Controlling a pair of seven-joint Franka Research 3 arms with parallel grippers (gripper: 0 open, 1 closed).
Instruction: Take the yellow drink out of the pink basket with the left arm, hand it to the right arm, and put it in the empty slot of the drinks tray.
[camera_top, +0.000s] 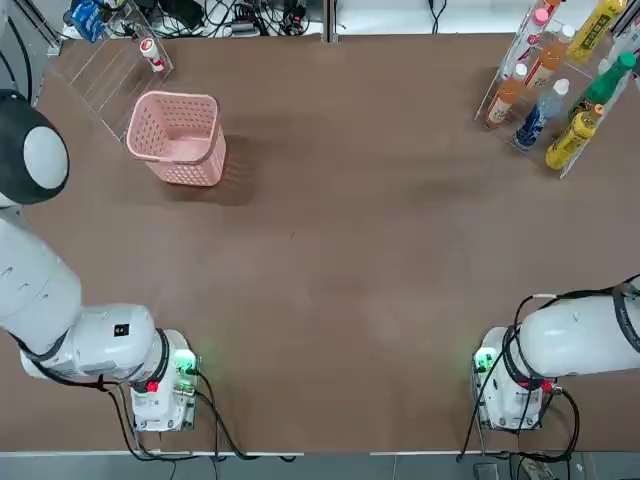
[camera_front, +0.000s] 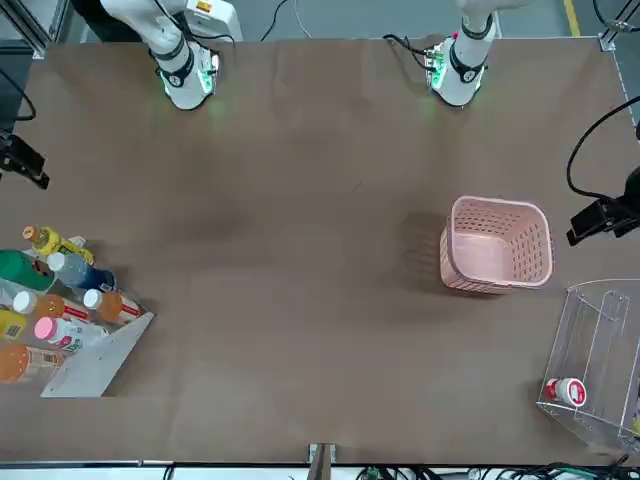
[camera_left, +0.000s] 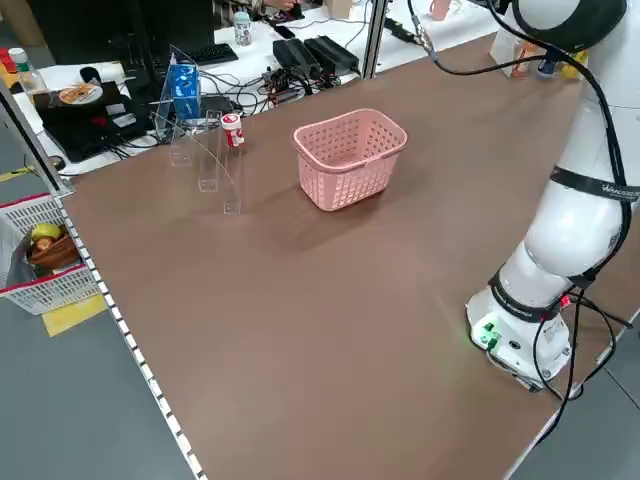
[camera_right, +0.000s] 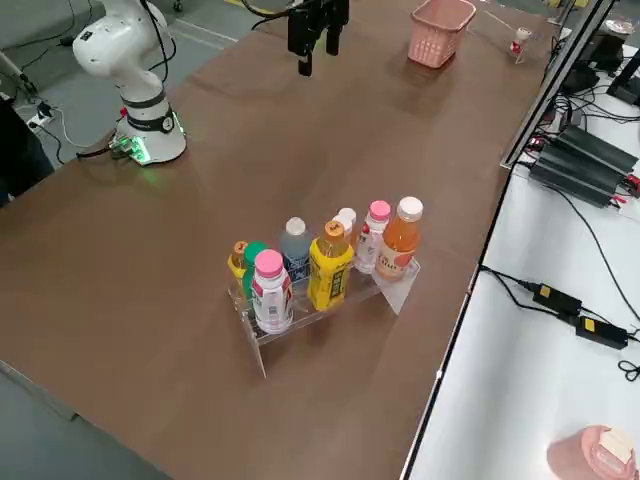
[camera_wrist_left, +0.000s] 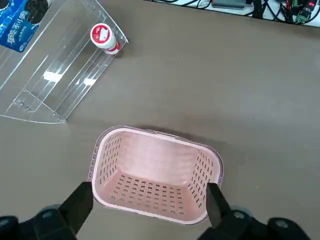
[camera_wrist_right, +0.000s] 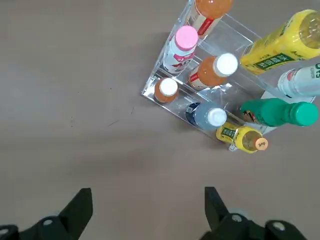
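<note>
The left pincer (camera_wrist_left: 148, 189) hangs wide open directly above the small pink lattice plastic basket (camera_wrist_left: 150, 150), which looks empty. The slim yellow plastic bottle with the orange cap (camera_wrist_right: 243, 138) stands ahead of the equally wide right pincer (camera_wrist_right: 147, 192), in the clear acrylic drinks rack (camera_wrist_right: 150, 94). Nothing seems left to grasp, so I judge the best course is to hold both pincers high, clear of the rack.

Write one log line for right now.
left gripper: open above empty pink plastic basket | right gripper: open near clear acrylic tray | small yellow bottle: in tray
</note>
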